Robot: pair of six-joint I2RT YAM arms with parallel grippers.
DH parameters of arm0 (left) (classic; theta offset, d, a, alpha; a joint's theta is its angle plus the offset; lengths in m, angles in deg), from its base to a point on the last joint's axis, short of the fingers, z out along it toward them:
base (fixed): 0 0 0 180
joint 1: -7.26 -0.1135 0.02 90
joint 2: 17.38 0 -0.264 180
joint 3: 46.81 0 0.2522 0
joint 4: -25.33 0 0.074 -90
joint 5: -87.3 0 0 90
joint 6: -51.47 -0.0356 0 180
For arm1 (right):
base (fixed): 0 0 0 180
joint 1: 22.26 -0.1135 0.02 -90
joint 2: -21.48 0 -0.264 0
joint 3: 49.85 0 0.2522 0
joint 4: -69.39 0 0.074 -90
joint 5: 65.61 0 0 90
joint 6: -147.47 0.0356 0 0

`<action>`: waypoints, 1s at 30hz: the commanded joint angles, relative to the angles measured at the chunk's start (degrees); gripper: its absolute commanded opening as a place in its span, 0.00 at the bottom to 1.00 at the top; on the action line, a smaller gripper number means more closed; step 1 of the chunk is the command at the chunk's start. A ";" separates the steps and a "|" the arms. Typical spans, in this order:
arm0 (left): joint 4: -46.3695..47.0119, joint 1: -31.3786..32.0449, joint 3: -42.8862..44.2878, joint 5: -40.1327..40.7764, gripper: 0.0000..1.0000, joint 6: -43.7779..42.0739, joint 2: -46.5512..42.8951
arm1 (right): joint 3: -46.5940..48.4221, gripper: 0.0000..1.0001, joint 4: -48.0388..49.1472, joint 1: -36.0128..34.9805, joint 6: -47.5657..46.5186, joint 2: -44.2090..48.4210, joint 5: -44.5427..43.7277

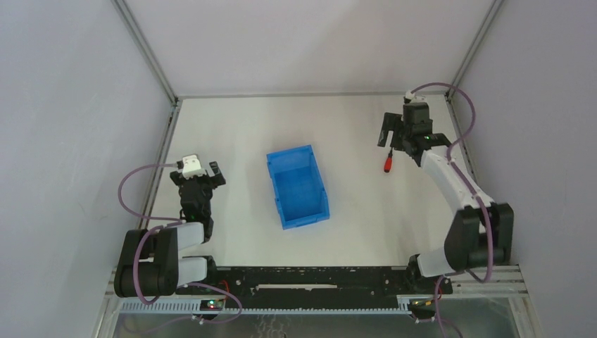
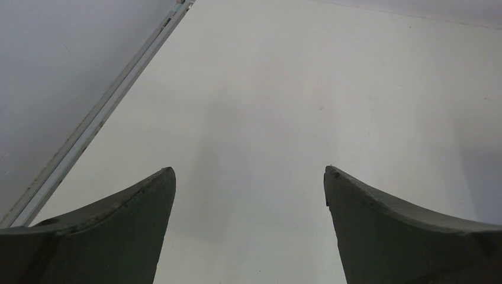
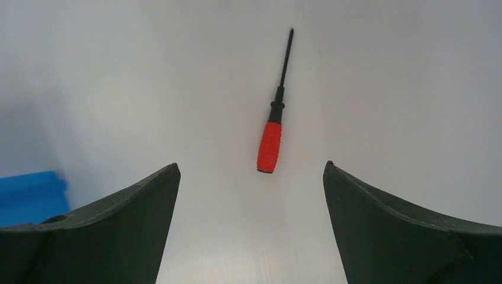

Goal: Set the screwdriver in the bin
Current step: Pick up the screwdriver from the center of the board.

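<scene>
- Just ahead of my right gripper (image 3: 251, 165), jaws apart, lies the screwdriver (image 3: 269, 147); I think this is the approach step.
- Next I must descend and clamp its handle; the bin (image 1: 289, 154) sits to the left.

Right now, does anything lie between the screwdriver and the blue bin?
No. In the top external view, only bare white table separates the screwdriver from the bin. The right wrist view shows the same.

The left arm (image 1: 186, 236) and right arm (image 1: 447, 172) are built of black joints and white shells, each trailed by a looped mauve cable (image 1: 120, 189). The left gripper (image 2: 249, 168) and right gripper (image 3: 251, 164) are formed of dark grey, tapered fingers (image 2: 112, 236).
</scene>
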 commanded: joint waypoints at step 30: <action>1.98 -0.31 2.32 0.77 1.00 -1.14 -0.13 | 5.69 0.55 -1.11 4.24 2.97 -28.23 5.07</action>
